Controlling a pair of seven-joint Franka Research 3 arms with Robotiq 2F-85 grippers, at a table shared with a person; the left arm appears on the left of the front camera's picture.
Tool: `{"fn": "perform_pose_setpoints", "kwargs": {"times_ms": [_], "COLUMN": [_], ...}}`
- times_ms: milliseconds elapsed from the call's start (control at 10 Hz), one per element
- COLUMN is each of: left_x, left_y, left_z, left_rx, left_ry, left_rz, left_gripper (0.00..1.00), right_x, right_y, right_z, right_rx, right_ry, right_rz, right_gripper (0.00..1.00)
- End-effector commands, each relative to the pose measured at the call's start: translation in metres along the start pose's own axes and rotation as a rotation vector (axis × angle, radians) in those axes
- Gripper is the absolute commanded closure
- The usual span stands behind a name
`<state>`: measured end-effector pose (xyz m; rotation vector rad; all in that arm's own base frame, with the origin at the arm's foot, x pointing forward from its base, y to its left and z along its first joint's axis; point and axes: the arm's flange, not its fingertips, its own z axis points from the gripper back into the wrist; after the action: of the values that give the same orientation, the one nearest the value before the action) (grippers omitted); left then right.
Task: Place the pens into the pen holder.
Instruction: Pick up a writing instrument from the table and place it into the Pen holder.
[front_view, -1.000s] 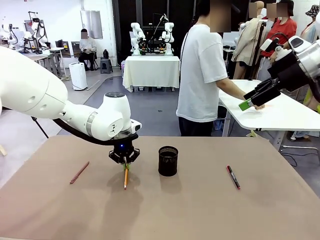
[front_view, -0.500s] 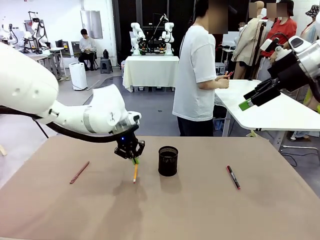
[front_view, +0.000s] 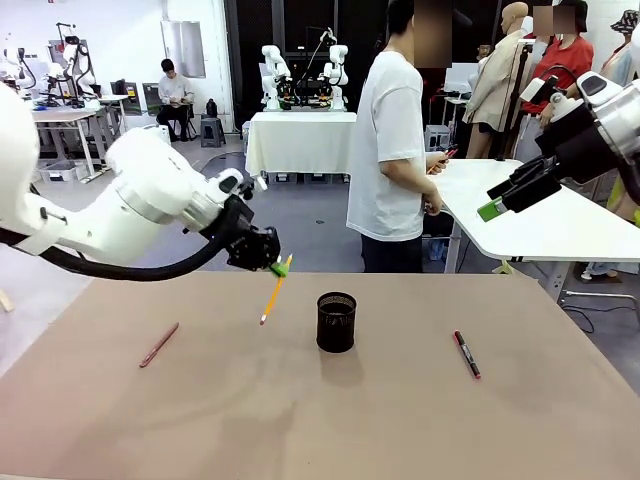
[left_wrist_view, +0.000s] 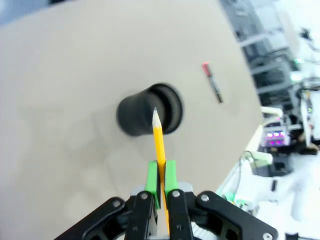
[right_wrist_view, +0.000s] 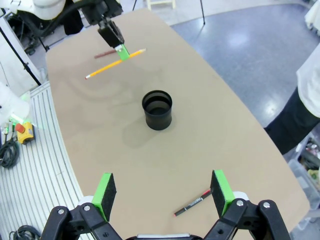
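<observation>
left claw (front_view: 280, 267): risen from just above the desk (front_view: 400, 420) to the frame's middle left, wrist rolled sideways | pencil (front_view: 273, 295): lifted clear of the desk, now slanted, eraser end down-left | person (front_view: 392, 150): arm pulled back from the white table (front_view: 540, 235) at right

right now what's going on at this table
The left end effector is shut on the yellow pencil, holding it tilted in the air just left of the black mesh pen holder, which looks empty. The right end effector hangs open, high off to the right. A pinkish-red pen lies on the table at the left and a black marker at the right. A person stands beyond the far edge, side-on.
</observation>
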<state>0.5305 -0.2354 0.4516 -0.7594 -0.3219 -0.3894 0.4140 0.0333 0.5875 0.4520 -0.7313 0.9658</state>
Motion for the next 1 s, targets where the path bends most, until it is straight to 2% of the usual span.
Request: {"fn": "perform_pose_setpoints", "kwargs": {"times_ms": [0,100,200,300,400,500,600,700,900], "left_x": [-0.035,-0.040,-0.042,-0.049,-0.051,-0.052,-0.045,-0.030,-0.030], "left_y": [0.004,-0.007,-0.014,-0.023,-0.031,-0.034,-0.035,-0.049,-0.049], "left_z": [0.007,0.007,0.014,0.023,0.028,0.028,0.026,0.036,0.036], "left_rx": [-0.125,-0.124,-0.157,-0.194,-0.202,-0.192,-0.186,-0.128,-0.128], "left_ry": [-0.075,-0.157,-0.308,-0.354,-0.464,-0.512,-0.513,-0.460,-0.460], "left_rz": [-0.297,-0.423,-0.530,-0.639,-0.694,-0.727,-0.638,-0.662,-0.662], "left_gripper": [1.00,1.00,1.00,1.00,1.00,1.00,1.00,1.00,1.00], "right_x": [0.001,0.001,0.001,0.001,0.001,0.001,0.001,0.001,0.001], "right_y": [-0.001,-0.001,-0.001,-0.001,-0.001,-0.001,-0.001,-0.001,-0.001], "right_z": [0.000,0.000,0.000,0.000,0.000,0.000,0.000,0.000,0.000], "right_rx": [0.010,0.010,0.010,0.010,0.010,0.010,0.010,0.010,0.010], "right_ry": [-0.018,-0.018,-0.018,-0.018,-0.018,-0.018,-0.018,-0.018,-0.018], "right_rz": [0.006,0.006,0.006,0.006,0.006,0.006,0.006,0.006,0.006], "right_gripper": [0.00,0.00,0.00,0.00,0.00,0.00,0.00,0.00,0.00]}}
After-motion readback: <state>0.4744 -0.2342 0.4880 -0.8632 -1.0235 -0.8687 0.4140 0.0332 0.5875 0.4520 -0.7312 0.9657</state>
